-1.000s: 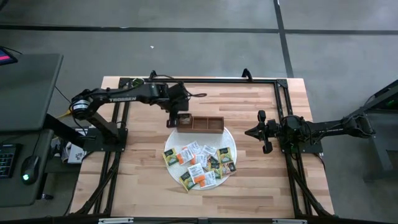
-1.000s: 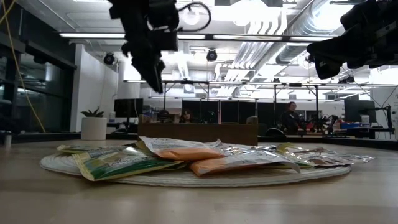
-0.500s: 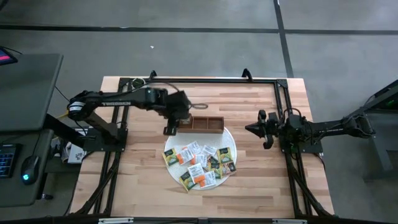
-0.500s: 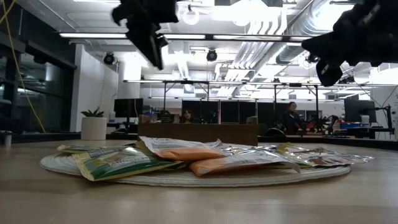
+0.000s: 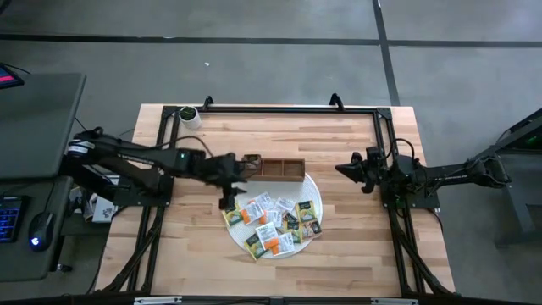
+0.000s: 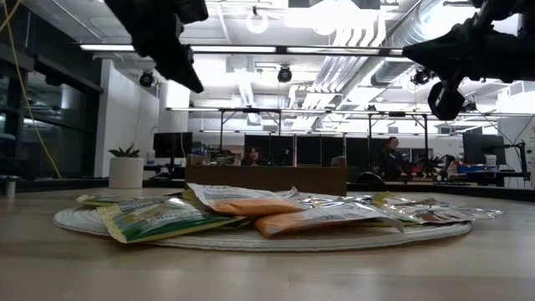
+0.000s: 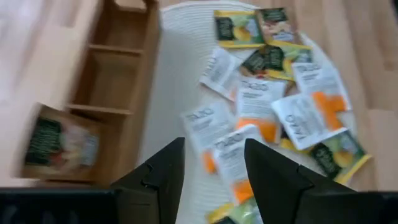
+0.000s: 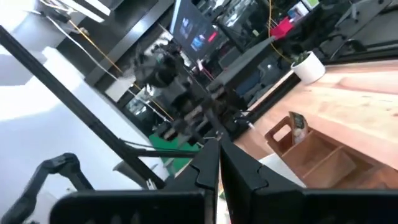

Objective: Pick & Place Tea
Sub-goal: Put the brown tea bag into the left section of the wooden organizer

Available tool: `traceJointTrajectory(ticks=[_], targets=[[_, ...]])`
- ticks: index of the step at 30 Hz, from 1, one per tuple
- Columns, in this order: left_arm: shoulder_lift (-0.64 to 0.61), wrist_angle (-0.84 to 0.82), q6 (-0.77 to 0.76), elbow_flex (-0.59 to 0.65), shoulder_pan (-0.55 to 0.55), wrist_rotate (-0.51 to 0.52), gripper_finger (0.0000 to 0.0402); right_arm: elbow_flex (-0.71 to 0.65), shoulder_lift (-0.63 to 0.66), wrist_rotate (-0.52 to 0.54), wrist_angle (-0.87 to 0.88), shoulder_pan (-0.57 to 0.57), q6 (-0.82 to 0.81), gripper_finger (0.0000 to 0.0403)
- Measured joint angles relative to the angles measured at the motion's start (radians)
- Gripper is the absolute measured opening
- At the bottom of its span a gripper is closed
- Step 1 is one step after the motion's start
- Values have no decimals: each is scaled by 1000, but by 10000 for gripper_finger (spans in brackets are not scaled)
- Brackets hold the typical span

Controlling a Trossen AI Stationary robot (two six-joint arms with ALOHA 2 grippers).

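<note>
Tea packets [image 5: 273, 223] heaped on the round mat [image 5: 312, 188] mid-counter, one already in the tray's [image 5: 284, 169] end slot. Probably light, thin, slippery; best pinched by an edge. Left claw [image 7: 210, 163] open, empty above the heap; right claw [image 8: 219, 163] shut, idle near the right edge.

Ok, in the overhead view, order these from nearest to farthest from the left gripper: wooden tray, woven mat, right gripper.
1. Woven mat: just beside the left gripper, edge nearly under it.
2. Wooden tray: slightly farther, toward the table's back.
3. Right gripper: far side, past both.

Bright even ceiling light; wrist views motion-blurred; low view backlit.
</note>
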State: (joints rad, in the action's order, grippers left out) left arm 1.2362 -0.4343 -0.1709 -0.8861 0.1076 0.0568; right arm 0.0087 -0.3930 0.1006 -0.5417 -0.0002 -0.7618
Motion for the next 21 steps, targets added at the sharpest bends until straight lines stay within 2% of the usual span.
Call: traceJointTrajectory(ticks=[4,10,15,21], targets=[[-2,154,-85,77,72,3,163,24,-8,-27,31,0,18,12],[-2,225,-149,131,154,92,163,145,-52,-123,102,1,55,12],[-2,220,-151,134,179,116,163,365,-138,-137,434,1,138,12],[-2,168,-129,134,203,123,163,610,-309,-169,888,1,69,12]])
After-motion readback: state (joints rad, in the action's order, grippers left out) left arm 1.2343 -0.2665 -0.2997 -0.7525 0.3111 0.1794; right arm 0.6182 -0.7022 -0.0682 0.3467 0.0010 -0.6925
